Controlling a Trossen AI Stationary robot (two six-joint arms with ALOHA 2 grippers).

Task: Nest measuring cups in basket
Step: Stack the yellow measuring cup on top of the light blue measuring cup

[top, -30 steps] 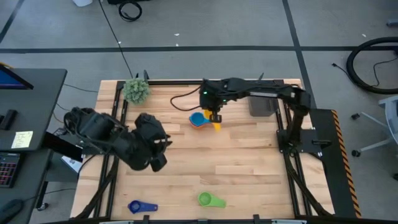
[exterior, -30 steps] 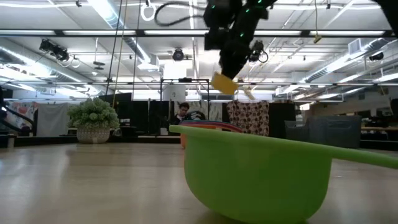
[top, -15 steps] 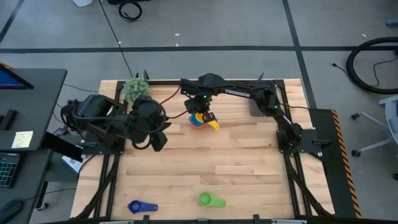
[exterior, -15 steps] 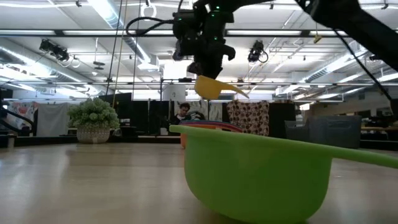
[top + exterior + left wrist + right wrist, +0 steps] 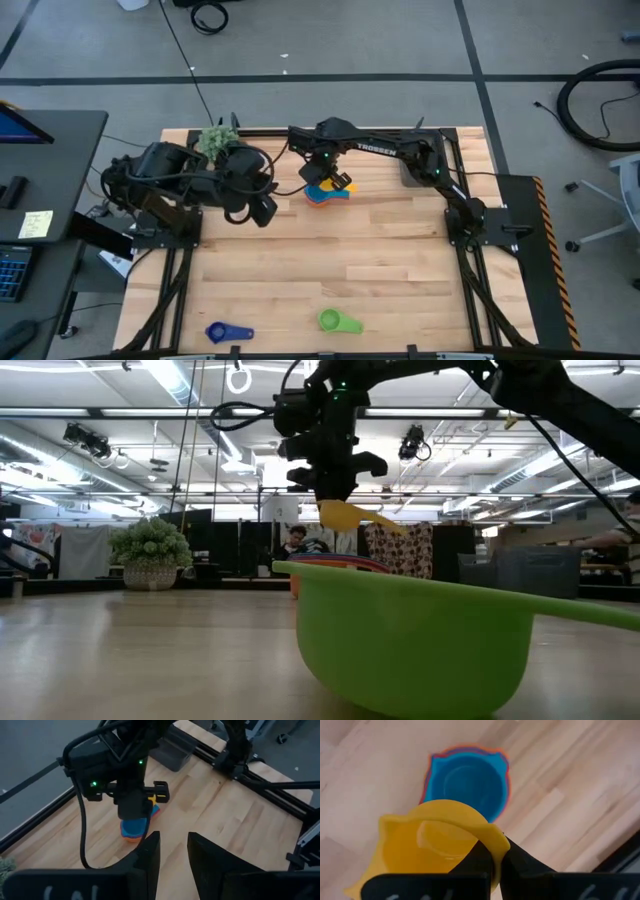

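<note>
- Since a second ago, my right claw (image 5: 337,184) has swung left along the far side of the table (image 5: 380,260), carrying the yellow measuring cup (image 5: 427,847) until it hangs over the stack of cups (image 5: 320,194).
- Meanwhile my left claw (image 5: 262,207) has come up from the table's middle to sit just left of that stack; its two fingers stand a narrow gap apart and hold nothing.
- My right claw is pinched on the yellow cup's rim, bowl facing up, and the cup is lifted clear of the wood.
- Directly below it sits the stack: a light blue cup (image 5: 468,782) nested inside an orange or red one whose edge shows around it.
- That stack rests on bare wood at the far middle of the table.
- At the far right corner lies the dark grey basket (image 5: 418,170), well apart from the stack.
- Along the near edge lie a green cup (image 5: 335,321) and, to its left, a dark blue cup (image 5: 226,332).
- A fuzzy green plant ball (image 5: 215,141) stands at the far left corner, close behind my left arm.
</note>
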